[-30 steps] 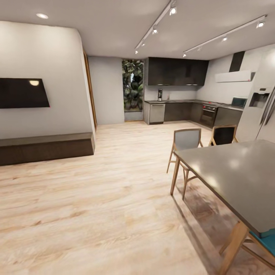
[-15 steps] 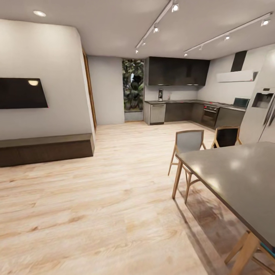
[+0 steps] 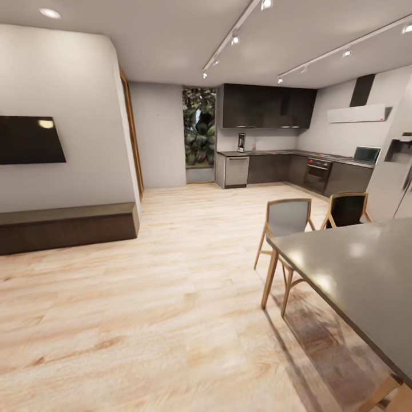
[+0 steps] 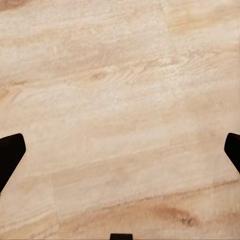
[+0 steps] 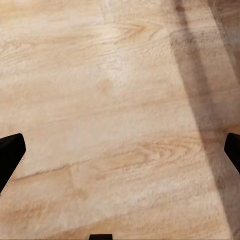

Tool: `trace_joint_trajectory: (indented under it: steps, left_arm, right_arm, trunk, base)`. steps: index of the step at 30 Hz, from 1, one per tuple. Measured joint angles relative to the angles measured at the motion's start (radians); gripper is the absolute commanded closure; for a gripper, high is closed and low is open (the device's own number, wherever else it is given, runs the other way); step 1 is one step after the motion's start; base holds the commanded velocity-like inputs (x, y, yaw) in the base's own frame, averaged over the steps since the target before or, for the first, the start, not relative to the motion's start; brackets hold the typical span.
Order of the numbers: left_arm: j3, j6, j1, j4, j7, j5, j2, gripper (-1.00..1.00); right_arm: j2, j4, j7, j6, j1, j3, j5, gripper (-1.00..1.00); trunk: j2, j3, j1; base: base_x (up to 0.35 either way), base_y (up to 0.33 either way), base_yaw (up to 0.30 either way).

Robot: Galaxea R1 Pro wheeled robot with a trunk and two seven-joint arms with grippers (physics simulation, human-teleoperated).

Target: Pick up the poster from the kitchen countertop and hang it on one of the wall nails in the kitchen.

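Both hands, left (image 4: 120, 150) and right (image 5: 120, 150), hang spread wide and empty over the floor (image 3: 143, 297), the poster (image 3: 241, 142) far ahead on the counter (image 3: 269, 152); steering wide, you could clip the table (image 3: 349, 274).

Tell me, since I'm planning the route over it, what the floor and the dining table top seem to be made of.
The floor looks like light wood planks, matte: grain, knots and plank seams show, also in both wrist views. The dining table top looks like a smooth dark grey slab, semi-glossy, with soft light reflections; metal, laminate or stone cannot be told. Its legs look like pale wood.
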Motion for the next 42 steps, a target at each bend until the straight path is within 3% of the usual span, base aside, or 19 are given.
trace_joint_trajectory:
  steps: [42]
  left_arm:
    - [0.001, -0.003, 0.000, 0.000, -0.001, 0.000, 0.000, -1.00]
  right_arm:
    - [0.000, 0.000, 0.000, 0.000, 0.000, 0.001, 0.001, -1.00]
  trunk:
    - [0.000, 0.000, 0.000]
  base:
    - [0.335, 0.007, 0.000]
